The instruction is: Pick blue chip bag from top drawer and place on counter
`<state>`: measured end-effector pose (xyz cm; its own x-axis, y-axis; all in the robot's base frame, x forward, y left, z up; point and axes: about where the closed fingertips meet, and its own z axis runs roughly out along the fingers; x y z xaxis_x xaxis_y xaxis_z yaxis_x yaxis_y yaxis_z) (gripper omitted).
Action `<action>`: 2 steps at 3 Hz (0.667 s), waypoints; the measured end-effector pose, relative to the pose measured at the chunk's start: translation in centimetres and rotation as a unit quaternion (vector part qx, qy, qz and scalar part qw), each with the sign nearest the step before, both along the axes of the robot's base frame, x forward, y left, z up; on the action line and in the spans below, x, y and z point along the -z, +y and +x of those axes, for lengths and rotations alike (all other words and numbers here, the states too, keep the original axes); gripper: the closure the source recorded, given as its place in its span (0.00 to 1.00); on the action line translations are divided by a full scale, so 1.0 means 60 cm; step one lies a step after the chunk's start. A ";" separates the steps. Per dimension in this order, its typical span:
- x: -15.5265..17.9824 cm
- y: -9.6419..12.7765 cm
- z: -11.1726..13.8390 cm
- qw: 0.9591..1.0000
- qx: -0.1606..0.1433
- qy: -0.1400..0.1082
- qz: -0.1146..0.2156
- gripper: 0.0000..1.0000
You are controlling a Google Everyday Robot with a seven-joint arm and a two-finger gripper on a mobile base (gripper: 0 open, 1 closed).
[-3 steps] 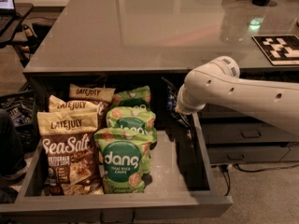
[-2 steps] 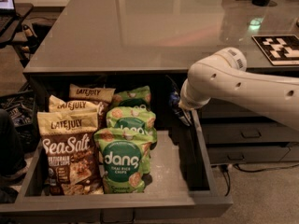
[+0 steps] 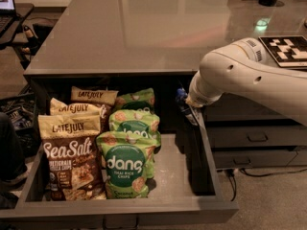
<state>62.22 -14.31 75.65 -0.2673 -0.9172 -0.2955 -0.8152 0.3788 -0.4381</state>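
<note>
The top drawer (image 3: pixel 120 210) is pulled open below the counter (image 3: pixel 144 32). My white arm reaches in from the right, and my gripper (image 3: pixel 188 108) sits at the drawer's back right corner, mostly hidden behind the wrist. A small piece of the blue chip bag (image 3: pixel 180 96) with a pale panel shows just left of the wrist. It hangs above the drawer floor, and the gripper is shut on it.
Brown-and-cream Late July bags (image 3: pixel 72 157) and green dang bags (image 3: pixel 127 162) fill the drawer's left and middle. Narrower handled drawers (image 3: pixel 256 138) are on the right. A black-and-white marker tag (image 3: pixel 288 49) lies on the counter at the right.
My arm has risen and drawn back to the right. The blue bag has come up slightly with it.
</note>
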 end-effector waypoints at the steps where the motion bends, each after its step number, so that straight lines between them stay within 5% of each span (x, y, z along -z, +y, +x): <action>1: -0.007 0.006 0.001 1.000 -0.011 0.017 0.009 1.00; 2: -0.040 -0.001 -0.038 0.999 -0.005 0.049 0.012 1.00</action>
<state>59.94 -14.36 78.02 -0.2871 -0.9130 -0.2898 -0.8570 0.3800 -0.3480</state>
